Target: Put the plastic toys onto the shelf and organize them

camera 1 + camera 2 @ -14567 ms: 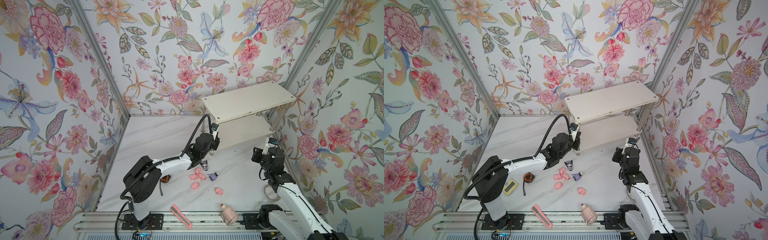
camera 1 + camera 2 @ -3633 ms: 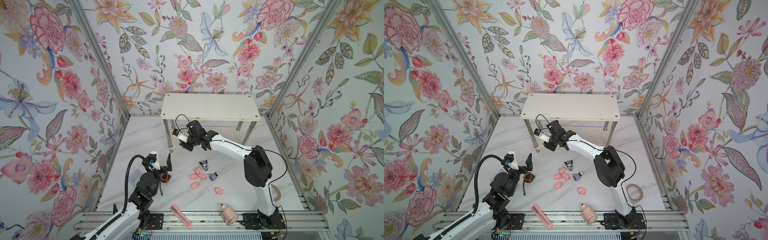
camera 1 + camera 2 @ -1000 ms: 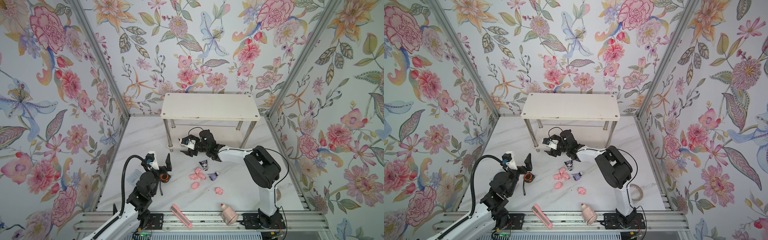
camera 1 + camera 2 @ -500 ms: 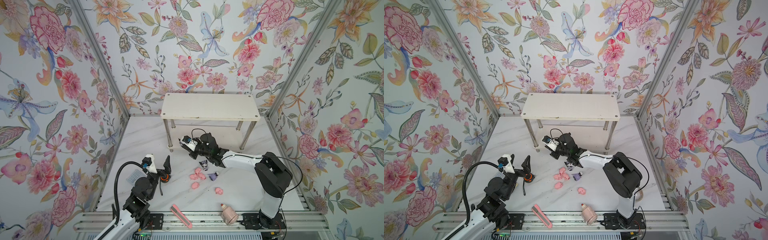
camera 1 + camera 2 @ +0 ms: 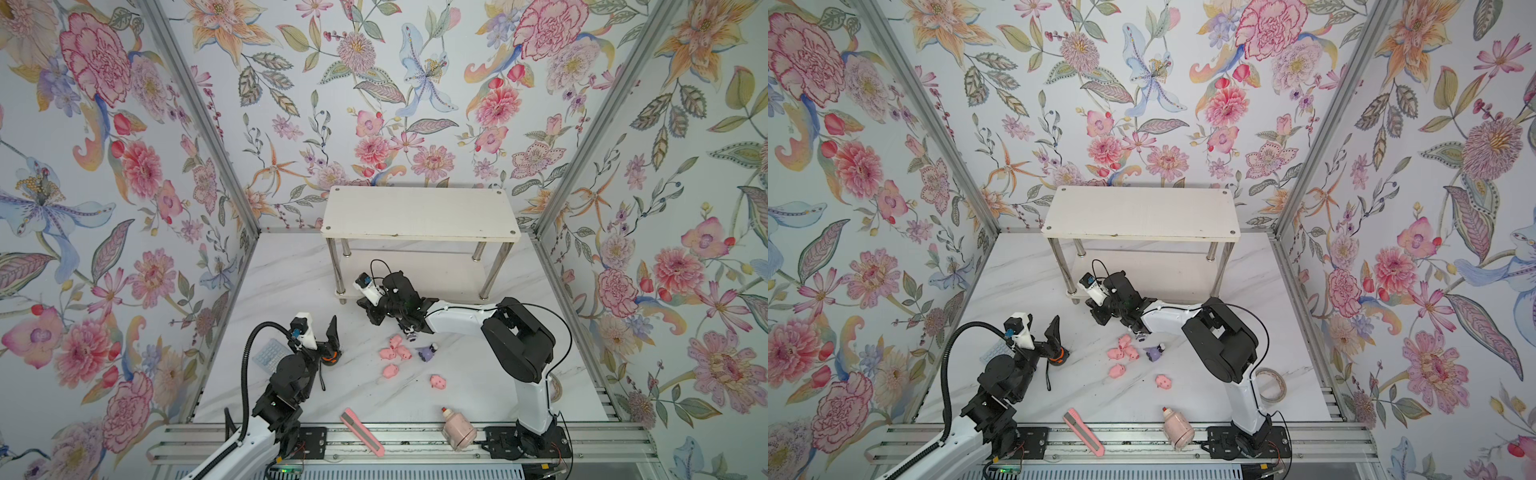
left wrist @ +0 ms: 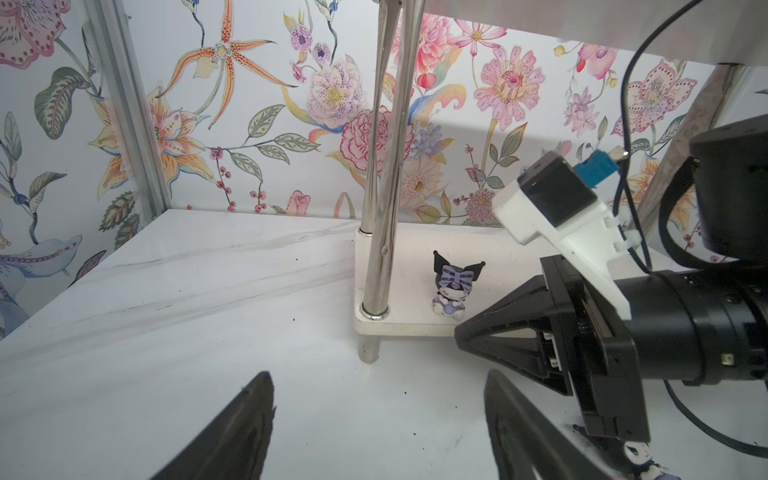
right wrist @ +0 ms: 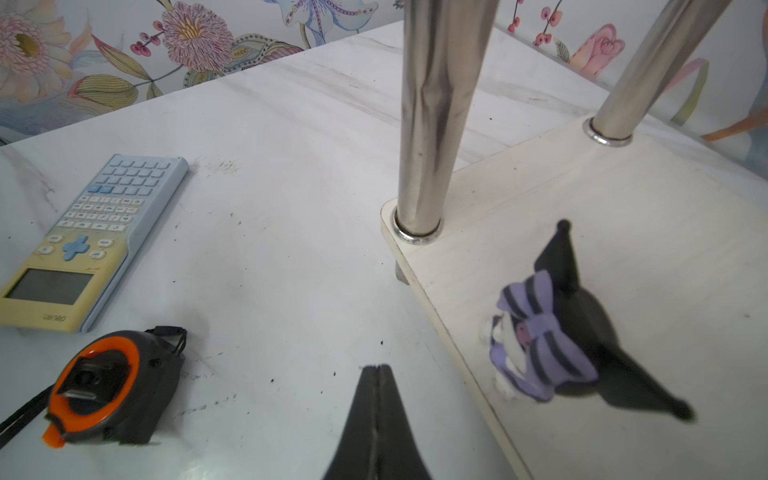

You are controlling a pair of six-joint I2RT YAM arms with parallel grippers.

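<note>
The white two-tier shelf (image 5: 419, 212) (image 5: 1142, 212) stands at the back. One purple figurine with a black horned head (image 6: 453, 286) (image 7: 540, 345) stands on its lower board (image 7: 623, 187), by the front left leg. My right gripper (image 7: 376, 370) (image 5: 371, 318) is shut and empty just in front of that board. Several pink pigs (image 5: 395, 349) (image 5: 1121, 349) and two more purple figurines (image 5: 428, 353) (image 5: 410, 332) lie on the table. My left gripper (image 6: 380, 382) (image 5: 324, 336) is open and empty, left of the pigs.
An orange tape measure (image 5: 330, 356) (image 7: 112, 382) and a calculator (image 5: 270, 357) (image 7: 91, 237) lie by the left gripper. A pink box cutter (image 5: 362, 432) and a pink bottle (image 5: 457, 428) lie at the front edge. A tape roll (image 5: 1273, 384) sits behind the right arm.
My right gripper has shut and drawn back from the lower board, where the figurine stays. The left gripper's fingers have opened wide.
</note>
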